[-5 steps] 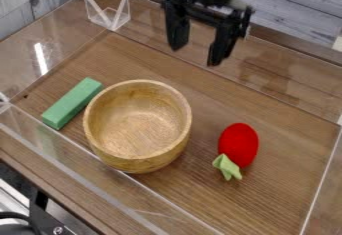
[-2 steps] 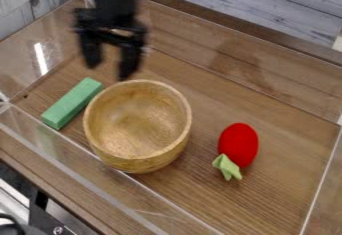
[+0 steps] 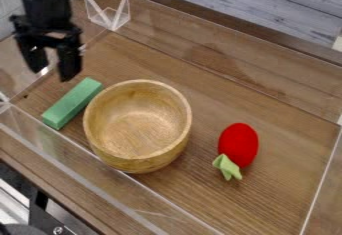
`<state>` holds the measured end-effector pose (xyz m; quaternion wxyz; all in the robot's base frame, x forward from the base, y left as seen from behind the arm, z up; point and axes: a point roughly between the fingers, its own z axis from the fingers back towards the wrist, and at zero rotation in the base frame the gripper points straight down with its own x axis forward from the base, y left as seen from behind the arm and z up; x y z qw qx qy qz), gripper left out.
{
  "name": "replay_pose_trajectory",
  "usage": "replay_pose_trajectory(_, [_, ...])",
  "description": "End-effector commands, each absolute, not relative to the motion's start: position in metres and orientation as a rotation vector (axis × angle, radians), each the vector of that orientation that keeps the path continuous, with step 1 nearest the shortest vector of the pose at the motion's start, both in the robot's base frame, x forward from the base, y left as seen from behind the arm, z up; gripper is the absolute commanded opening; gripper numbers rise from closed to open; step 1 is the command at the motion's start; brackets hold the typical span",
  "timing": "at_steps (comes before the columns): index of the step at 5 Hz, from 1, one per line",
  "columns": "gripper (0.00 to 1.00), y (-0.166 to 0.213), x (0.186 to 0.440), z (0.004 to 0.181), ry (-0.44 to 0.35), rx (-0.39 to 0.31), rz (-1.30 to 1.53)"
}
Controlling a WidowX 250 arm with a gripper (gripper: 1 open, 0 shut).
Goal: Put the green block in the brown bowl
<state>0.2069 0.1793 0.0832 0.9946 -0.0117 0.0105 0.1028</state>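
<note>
1. The gripper hangs at the far left, pointing down, its two dark fingers spread wide and holding nothing.
2. The block lies flat on the wooden table, just below and right of the fingers in the picture, with open air between them.
3. The block's long right side runs close beside the bowl; only a thin gap shows there, and I cannot tell if they touch.
4. The block's left side faces the clear wall along the near-left edge, with a narrow strip of table between.
5. The bowl sits upright and has nothing in it, its rim open from above.
6. A red toy with a green stem lies right of the bowl, apart from it.
7. The widest bare table lies behind and right of the bowl, reaching to the far clear wall.
</note>
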Motion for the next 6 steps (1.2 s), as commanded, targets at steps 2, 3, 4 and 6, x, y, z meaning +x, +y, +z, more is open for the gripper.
replay_pose_trajectory(2, [1.0, 0.193, 0.217, 0.068, -0.03, -0.006, 0.21])
replay_pose_trajectory(3, [1.0, 0.192, 0.22, 0.057, -0.033, -0.01, 0.213])
replay_pose_trajectory(4, [1.0, 0.192, 0.224, 0.046, -0.04, -0.017, 0.221])
replay_pose_trajectory(6, [1.0, 0.192, 0.23, 0.032, -0.045, -0.026, 0.223])
